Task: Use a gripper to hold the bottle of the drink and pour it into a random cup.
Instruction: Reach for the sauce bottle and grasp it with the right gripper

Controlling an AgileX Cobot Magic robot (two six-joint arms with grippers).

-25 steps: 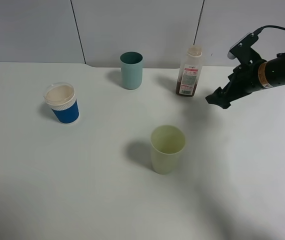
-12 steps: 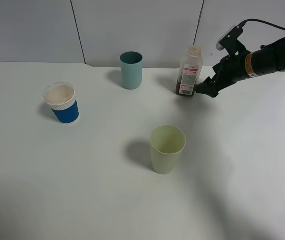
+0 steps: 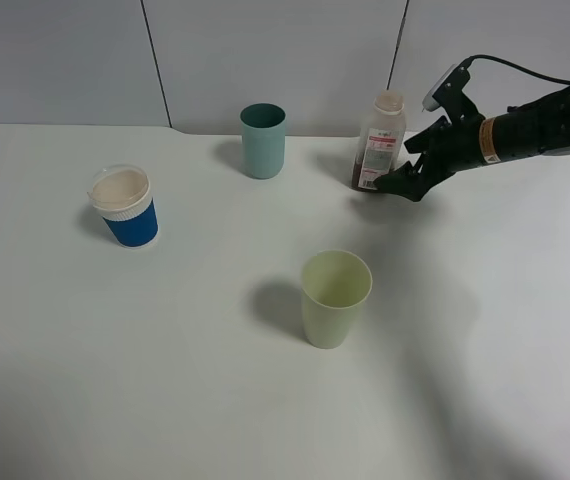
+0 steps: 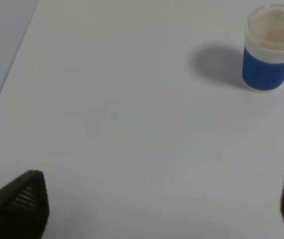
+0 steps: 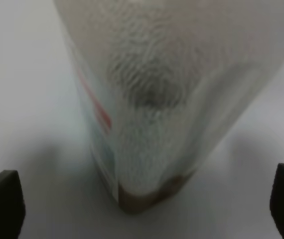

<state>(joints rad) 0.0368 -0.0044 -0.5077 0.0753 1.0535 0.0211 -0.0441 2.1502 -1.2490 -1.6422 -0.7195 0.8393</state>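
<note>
Between the wide-spread fingers of the right tool stands the bottle, upright on the bench and low in the gap. The wrist view shows clear space between it and each finger, so the tool is fully open and grips nothing. A little dark brown drink sits at the bottle's foot, below its white-and-red label. Past the bottle, on the side away from the right tool, the teal cup stands upright and well apart from both. A yellow-green cup stands well apart from the tool toward the bench's near edge. Farthest from the right tool is a blue cup with a white rim. That cup lies ahead of the left tool, whose tips also sit far apart over bare bench, open and holding nothing.
</note>
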